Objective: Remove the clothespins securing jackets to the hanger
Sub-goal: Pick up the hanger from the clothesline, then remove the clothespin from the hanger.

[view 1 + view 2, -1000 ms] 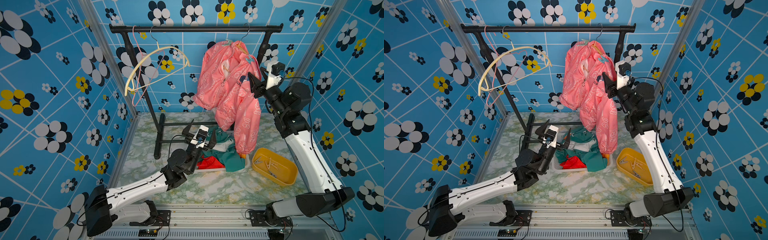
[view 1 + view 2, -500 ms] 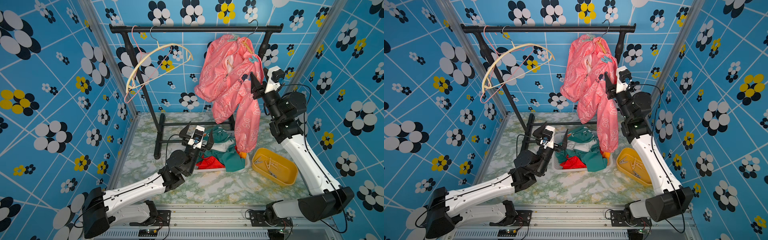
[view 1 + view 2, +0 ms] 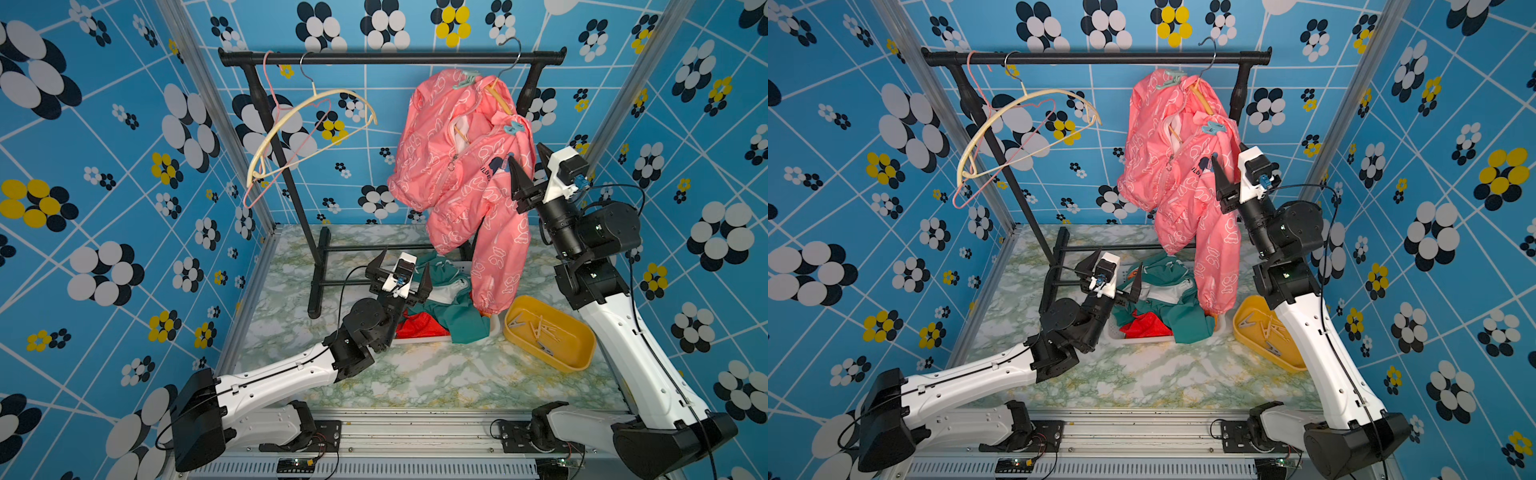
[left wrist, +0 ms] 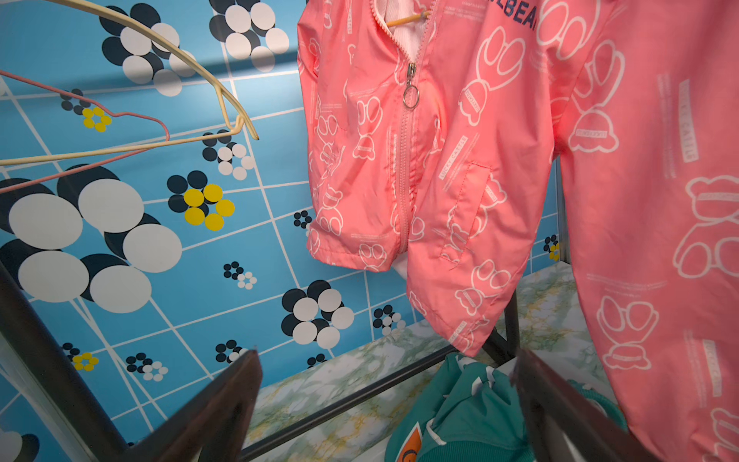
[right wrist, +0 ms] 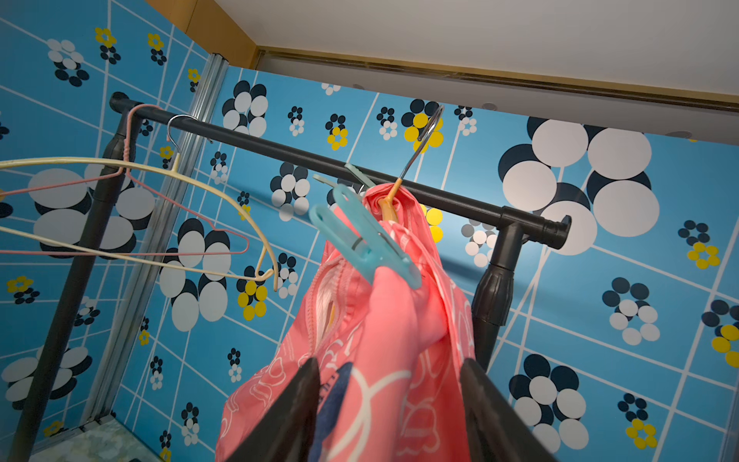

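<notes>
We see two teal clothespins on the pink jacket [image 3: 457, 174], which is on an orange hanger [image 5: 388, 210] lifted off the black rail [image 3: 395, 58]. One upper clothespin [image 3: 465, 79] sits at the top beside the hook. One shoulder clothespin [image 5: 368, 244] faces the right arm.

Since a second ago the jacket has swung slightly toward that arm, both clips have kept their hold, and the bare hangers have rocked.

The right gripper [image 3: 527, 151] points up just below the shoulder clip, jaws closed on the jacket. The left gripper [image 3: 405, 259] stays low over the white tray [image 3: 419, 341], jaws spread wide and empty.

We count:
- One jacket hanging, plus a green jacket [image 3: 453, 316] and a red jacket [image 3: 419, 326] heaped in the tray.
- Three hangers, with the cream hanger [image 4: 247, 127] and the pink wire hanger [image 5: 128, 136] bare.
- One yellow bin [image 3: 582, 361] of loose clothespins [image 3: 536, 328], too jumbled to count.
</notes>
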Controlling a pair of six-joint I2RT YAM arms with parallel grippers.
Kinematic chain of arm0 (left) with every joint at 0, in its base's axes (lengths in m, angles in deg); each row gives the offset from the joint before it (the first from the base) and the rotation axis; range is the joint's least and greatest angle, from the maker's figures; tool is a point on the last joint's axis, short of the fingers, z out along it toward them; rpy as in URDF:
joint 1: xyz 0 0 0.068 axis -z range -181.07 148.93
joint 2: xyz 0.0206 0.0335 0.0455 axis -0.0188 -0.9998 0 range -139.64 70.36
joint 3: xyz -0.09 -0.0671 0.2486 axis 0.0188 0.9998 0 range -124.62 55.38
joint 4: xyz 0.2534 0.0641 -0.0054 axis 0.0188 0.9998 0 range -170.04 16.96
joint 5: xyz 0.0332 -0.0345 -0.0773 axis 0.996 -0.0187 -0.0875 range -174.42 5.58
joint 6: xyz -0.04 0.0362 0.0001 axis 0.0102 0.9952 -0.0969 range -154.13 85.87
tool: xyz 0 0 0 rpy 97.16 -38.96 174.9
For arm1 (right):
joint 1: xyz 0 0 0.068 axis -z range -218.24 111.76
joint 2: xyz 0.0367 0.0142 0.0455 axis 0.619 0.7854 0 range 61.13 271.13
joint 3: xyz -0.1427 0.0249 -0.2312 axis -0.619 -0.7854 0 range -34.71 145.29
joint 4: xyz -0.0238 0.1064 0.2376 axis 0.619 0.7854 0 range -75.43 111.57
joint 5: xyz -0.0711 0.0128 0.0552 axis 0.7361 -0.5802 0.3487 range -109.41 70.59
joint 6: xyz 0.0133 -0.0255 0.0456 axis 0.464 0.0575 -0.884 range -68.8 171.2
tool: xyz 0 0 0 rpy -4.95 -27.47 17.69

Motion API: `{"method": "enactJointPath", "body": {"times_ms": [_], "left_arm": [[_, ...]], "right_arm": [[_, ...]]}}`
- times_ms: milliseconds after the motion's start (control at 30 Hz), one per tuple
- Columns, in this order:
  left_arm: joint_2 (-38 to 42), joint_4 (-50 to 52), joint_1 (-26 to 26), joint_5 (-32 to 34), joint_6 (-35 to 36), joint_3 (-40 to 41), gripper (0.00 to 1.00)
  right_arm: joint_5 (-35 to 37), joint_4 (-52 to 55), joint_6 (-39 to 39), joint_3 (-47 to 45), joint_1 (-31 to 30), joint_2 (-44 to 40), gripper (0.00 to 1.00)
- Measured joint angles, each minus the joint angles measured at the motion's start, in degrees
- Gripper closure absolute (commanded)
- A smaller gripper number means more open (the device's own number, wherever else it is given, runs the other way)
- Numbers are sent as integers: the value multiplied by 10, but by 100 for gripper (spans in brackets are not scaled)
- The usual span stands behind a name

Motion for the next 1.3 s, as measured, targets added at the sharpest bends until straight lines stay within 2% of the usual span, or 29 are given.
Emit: {"method": "enactJointPath", "body": {"times_ms": [167,333,433,600,800,933,1100,1300], "left_arm": [[8,33,0,-16,-25,-11,6],[16,124,-31,-57,-111,-63,10],[38,186,-85,-139,-204,-82,13],[63,236,-204,-319,-396,-113,24],[48,234,-256,-488,-595,-157,31],[27,213,-280,-550,-710,-162,33],[-17,177,-310,-587,-846,-150,21],[-92,93,-331,-610,-997,-130,28]], "right_arm": [[7,105,37,-5,-42,-16,100],[21,195,79,-52,-101,-85,100],[34,212,103,-101,-133,-149,100],[60,202,140,-189,-173,-243,100],[115,182,192,-250,-212,-260,100],[153,159,221,-286,-225,-252,100],[179,117,243,-321,-227,-250,100],[190,84,256,-346,-230,-250,100]]}}
